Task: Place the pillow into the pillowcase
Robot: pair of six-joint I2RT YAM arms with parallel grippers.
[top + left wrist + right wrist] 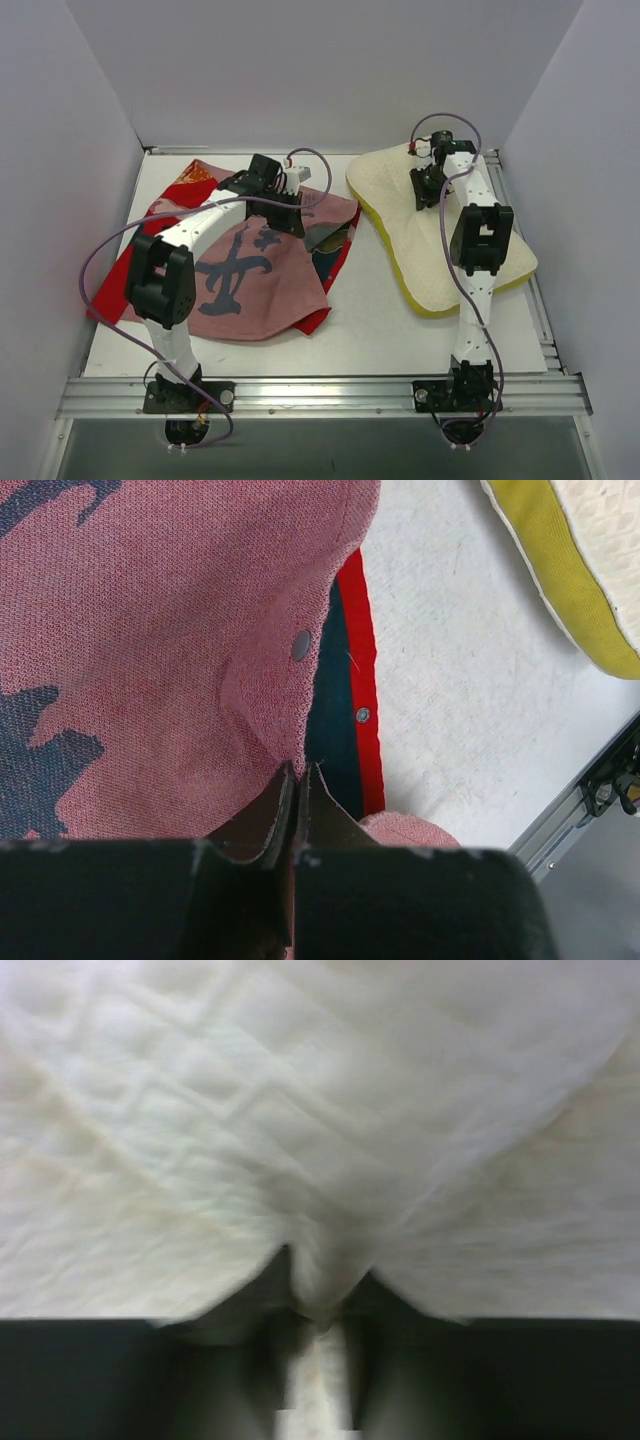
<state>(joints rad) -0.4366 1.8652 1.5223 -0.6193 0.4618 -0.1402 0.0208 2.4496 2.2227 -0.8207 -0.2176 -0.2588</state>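
Wrist views | left hand (300,775) clamped on pillowcase (150,650) edge | right hand (322,1285) pinching pillow (300,1110) fold

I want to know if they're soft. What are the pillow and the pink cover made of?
The pillow looks like quilted cream fabric over soft filling: dimpled, stitched diamonds, matte. The pillowcase looks like woven or knitted cloth: fine grainy texture, matte.

Lighting: bright, even, diffuse from above — we note only soft shadows on the table (380,330). Overhead view: sharp throughout. Left wrist view: pillowcase (150,680) weave crisp, lower edge dark. Right wrist view: we find the pillow (320,1110) blurred and washed pale — out of focus
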